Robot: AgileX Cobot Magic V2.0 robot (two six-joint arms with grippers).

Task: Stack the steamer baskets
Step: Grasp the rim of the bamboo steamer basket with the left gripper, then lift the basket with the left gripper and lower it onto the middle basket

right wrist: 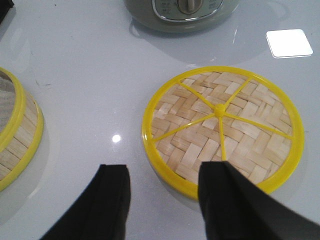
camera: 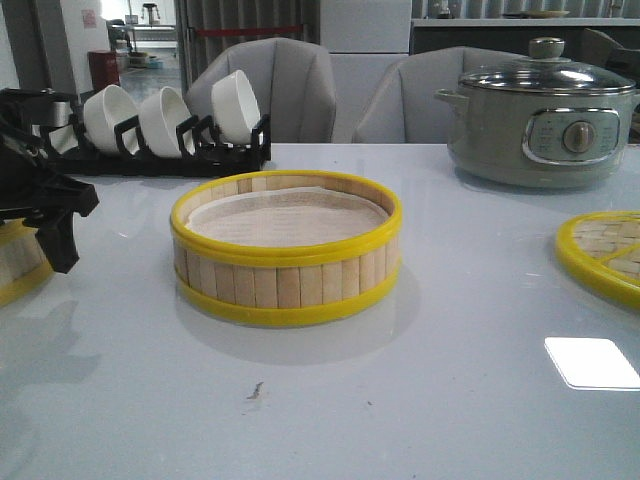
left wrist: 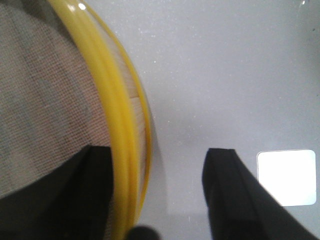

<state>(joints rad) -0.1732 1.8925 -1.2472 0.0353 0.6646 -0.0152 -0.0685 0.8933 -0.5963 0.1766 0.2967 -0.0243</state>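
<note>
The left end effector (left wrist: 160, 195) and right end effector (right wrist: 162, 200) have matte black, flat, angular fingers.

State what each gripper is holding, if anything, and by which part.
Neither grips anything yet. The left gripper is open, its fingers straddling the yellow rim of the steamer basket. The right gripper hangs open above the lid.

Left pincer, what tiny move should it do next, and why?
Probably close. In the left wrist view the left pincer is open, one finger inside the steamer basket over the liner and the other outside, so the yellow rim sits between them. Closing should grip it for lifting onto the middle basket.
</note>
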